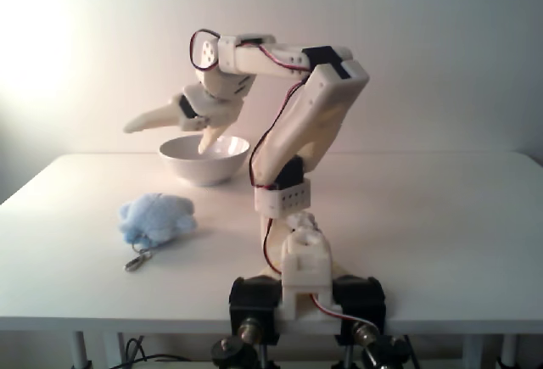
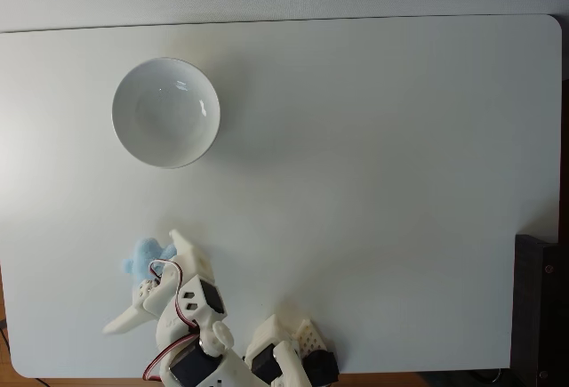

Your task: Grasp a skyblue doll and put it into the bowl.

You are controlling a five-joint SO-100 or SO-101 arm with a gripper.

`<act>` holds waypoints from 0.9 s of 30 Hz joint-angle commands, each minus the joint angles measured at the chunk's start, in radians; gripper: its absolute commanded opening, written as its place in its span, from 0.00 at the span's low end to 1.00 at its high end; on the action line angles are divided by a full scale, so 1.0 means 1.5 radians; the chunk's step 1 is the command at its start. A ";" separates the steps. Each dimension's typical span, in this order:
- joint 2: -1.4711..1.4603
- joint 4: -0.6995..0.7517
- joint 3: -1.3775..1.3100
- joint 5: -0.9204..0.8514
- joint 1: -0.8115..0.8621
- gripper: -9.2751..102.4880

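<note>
Hovering above the tabletop (image 2: 373, 182), my gripper (image 1: 174, 131) hangs with its two fingers spread wide and nothing between them. In the fixed view from the front, one finger (image 1: 148, 120) sticks out toward the left of the picture and the other finger (image 1: 209, 138) points down, its tip showing in front of the white bowl (image 1: 204, 159). In the fixed view from above, my gripper (image 2: 147, 285) sits near the lower left corner, directly over the skyblue doll (image 2: 142, 258), which peeks out at the upper left of my wrist, so I am well apart from the bowl (image 2: 165, 112) there. The doll (image 1: 156, 220) lies on the tabletop (image 1: 424, 216), fluffy and lumpy, with its small metal clasp (image 1: 137, 260) trailing from it toward the near edge. The bowl stands upright on the tabletop further back, apart from the doll, and its inside is bare and glossy. My arm (image 1: 310, 123) folds up from its base (image 1: 301, 288), which is clamped at the near edge of the tabletop, and red and black wires (image 1: 270, 144) run along it.
</note>
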 commanded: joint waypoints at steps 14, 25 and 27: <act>-0.161 0.075 -0.032 -0.005 -0.030 0.93; -0.279 0.073 -0.083 -0.005 -0.035 0.93; -0.300 0.073 -0.100 -0.005 -0.049 0.93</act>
